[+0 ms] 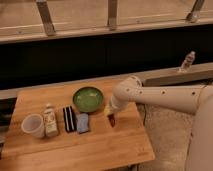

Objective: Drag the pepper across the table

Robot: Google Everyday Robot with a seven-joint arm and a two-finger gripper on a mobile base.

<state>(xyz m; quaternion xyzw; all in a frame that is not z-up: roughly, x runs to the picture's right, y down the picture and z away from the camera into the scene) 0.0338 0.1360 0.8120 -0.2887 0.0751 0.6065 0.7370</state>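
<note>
With the robot's gripper (109, 112) down at the small dark red chili-shaped pepper (112, 120), just right of the round green bowl (88, 98) on the light wooden butcher-block table (60, 150), and its hold impossible to tell, I would press lightly and slide slowly along the planks.

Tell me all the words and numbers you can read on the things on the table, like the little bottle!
No words or numbers can be read here.
Small bottle on the table: its label is too small to read.
Bottle on the ledge: nothing readable.
Gripper, above the table right of the green bowl: no sign visible on it.
</note>
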